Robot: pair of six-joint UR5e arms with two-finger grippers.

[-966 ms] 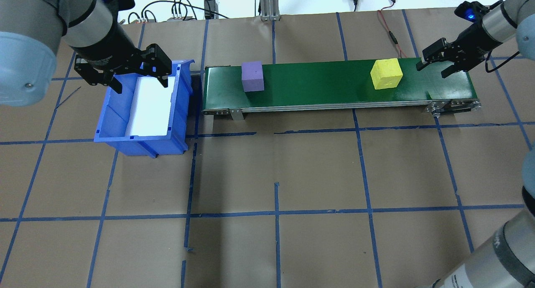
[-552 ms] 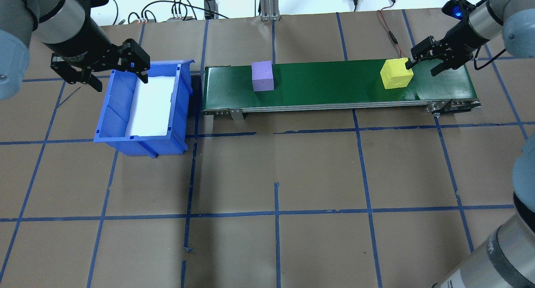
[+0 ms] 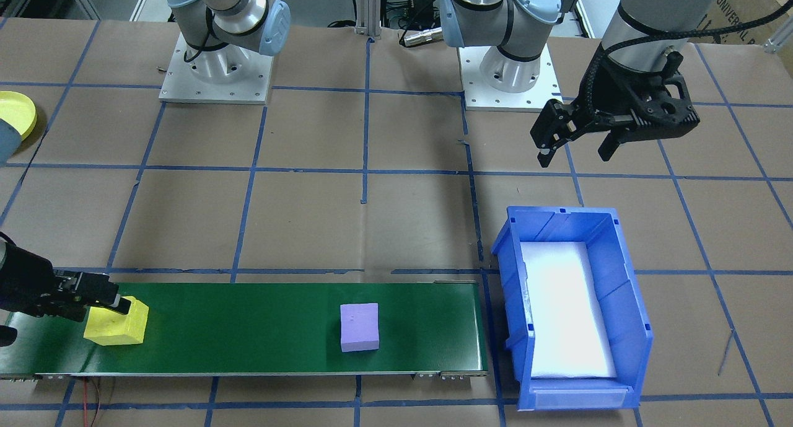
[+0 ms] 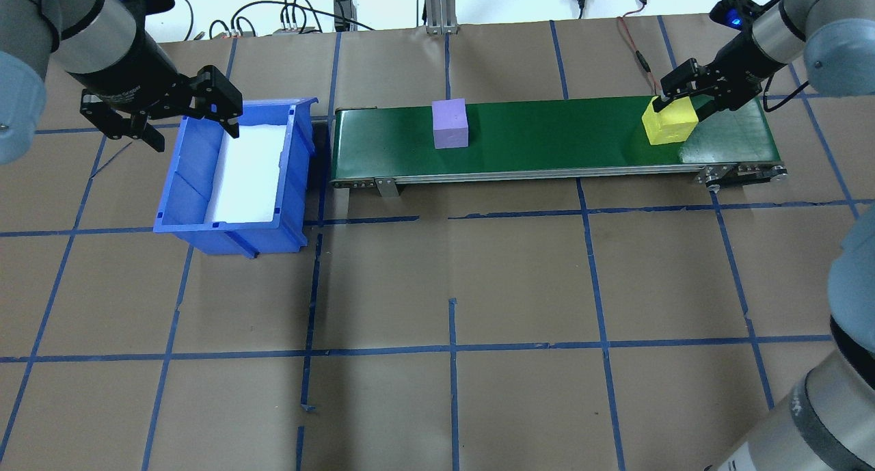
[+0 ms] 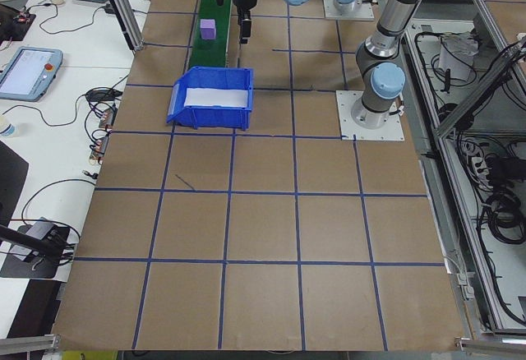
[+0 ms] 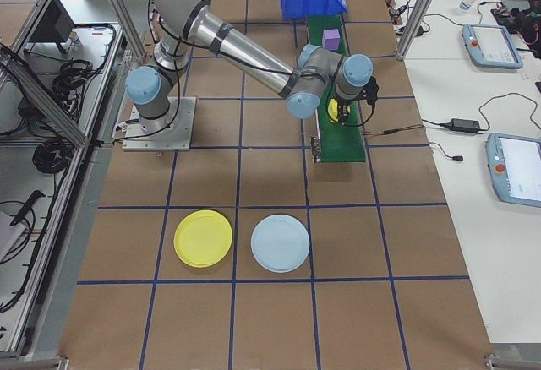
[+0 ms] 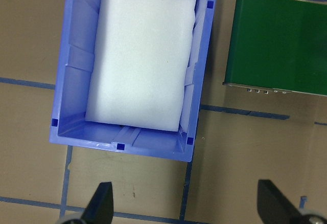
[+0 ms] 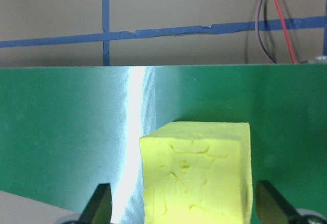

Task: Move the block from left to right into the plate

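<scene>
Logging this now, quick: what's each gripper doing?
Left gripper: open, empty, beside the blue bin.
Right gripper: open, fingers astride the yellow block, not clamped.

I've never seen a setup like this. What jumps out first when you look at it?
Probably the long green conveyor belt at the table's far side, carrying a purple block off its middle and a yellow block at one end. The right gripper hangs open around that yellow block, while the left gripper hovers open by a bright blue bin at the belt's other end.
</scene>
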